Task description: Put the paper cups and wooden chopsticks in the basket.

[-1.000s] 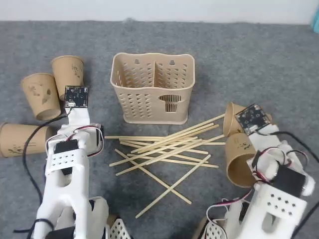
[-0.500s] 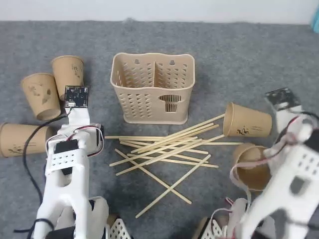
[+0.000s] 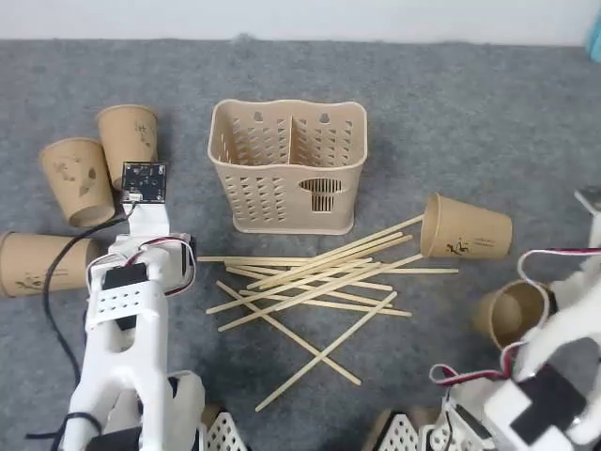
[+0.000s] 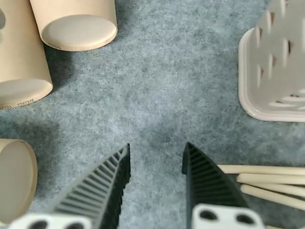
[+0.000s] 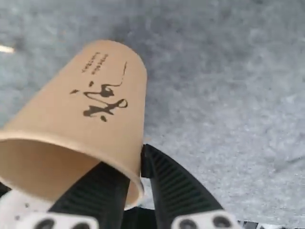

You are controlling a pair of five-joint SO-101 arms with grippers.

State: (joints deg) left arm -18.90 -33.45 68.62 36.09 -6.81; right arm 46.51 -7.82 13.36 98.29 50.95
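At the table's right edge, the right gripper [image 5: 138, 160] is closed on the rim of a paper cup [image 5: 86, 114], one finger inside the mouth and the other against the outer wall; the high view shows this cup [image 3: 510, 313] tilted, mouth facing right and upward. Whether it touches the grey mat [image 3: 451, 113] cannot be told. A second cup [image 3: 465, 228] lies on its side just above it in that view, mouth toward the wooden chopsticks [image 3: 319, 277], which lie scattered and crossed in a loose pile in front of the basket [image 3: 289, 167]. The basket stands upright near the table's centre, divided into two compartments. Three cups [image 3: 75, 178] lie on their sides at the left, well apart from the basket. The left gripper [image 4: 156, 152] hangs over bare mat with its jaws apart and gripping nothing, positioned between the three cups [image 4: 76, 24] and the basket [image 4: 267, 71], with the chopstick ends [image 4: 267, 179] just beside one finger.
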